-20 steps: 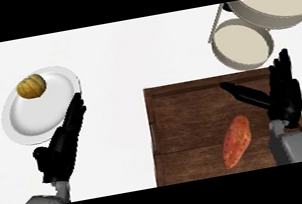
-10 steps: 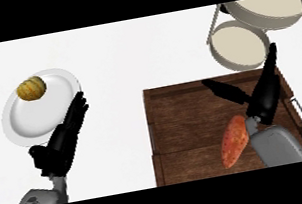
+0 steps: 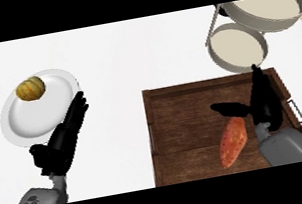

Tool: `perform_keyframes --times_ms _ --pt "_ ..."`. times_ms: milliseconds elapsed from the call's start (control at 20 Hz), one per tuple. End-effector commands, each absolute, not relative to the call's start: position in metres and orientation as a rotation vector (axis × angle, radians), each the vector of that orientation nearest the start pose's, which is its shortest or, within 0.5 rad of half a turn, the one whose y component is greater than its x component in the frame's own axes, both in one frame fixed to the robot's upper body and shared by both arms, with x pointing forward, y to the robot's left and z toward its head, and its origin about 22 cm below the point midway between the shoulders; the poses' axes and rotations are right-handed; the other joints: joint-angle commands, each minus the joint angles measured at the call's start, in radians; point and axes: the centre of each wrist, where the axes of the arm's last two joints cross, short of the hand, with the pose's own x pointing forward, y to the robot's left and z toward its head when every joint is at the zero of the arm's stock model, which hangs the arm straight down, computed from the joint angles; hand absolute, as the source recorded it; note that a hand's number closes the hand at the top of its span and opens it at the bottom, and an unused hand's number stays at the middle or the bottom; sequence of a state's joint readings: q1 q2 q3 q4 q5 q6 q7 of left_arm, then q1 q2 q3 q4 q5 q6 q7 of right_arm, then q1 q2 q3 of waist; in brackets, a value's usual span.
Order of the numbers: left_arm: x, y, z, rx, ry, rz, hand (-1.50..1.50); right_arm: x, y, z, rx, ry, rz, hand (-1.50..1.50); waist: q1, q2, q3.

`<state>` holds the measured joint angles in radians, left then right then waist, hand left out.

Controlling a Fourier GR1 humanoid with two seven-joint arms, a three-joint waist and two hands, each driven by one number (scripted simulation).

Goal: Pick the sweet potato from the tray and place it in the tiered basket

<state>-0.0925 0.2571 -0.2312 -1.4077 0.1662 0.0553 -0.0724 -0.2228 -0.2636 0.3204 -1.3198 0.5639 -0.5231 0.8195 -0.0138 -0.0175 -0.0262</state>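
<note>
An orange sweet potato (image 3: pixel 233 142) lies on the brown wooden tray (image 3: pixel 179 119), in its near right part. My right hand (image 3: pixel 262 101) hangs over the tray just right of the potato, fingers straight and pointing away, thumb spread out above the potato's far end; it is open. The tiered basket (image 3: pixel 246 31), grey with pale round tiers, stands beyond the tray at the far right. At the left my left hand (image 3: pixel 62 145) rests open, fingers up, by the near edge of a white plate.
The white plate (image 3: pixel 36 114) at the left carries a small round yellowish fruit (image 3: pixel 31 88). The white counter (image 3: pixel 138 55) spreads between the plate and the tray. A metal handle (image 3: pixel 297 111) sticks out from the tray's right side.
My right hand has moved left over the tray, close to the sweet potato's far end. The left hand has barely shifted. The potato has not moved.
</note>
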Motion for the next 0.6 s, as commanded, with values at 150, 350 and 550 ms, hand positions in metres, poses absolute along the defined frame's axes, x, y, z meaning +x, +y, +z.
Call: perform_keyframes --times_ms 150,350,550 --pt "0.257 0.235 -0.014 -0.057 -1.506 -0.228 0.00 0.292 -0.169 0.034 -0.864 -0.625 0.468 -1.50 0.007 -0.008 0.011" --pt "0.261 0.243 -0.015 -0.059 -1.505 -0.212 0.00 0.306 -0.140 0.084 -0.889 -0.565 0.487 -1.50 0.007 -0.002 0.015" --pt "0.255 0.246 -0.024 -0.042 -1.494 -0.198 0.00 0.310 -0.148 0.093 -0.924 -0.529 0.502 -1.50 -0.011 -0.001 0.017"
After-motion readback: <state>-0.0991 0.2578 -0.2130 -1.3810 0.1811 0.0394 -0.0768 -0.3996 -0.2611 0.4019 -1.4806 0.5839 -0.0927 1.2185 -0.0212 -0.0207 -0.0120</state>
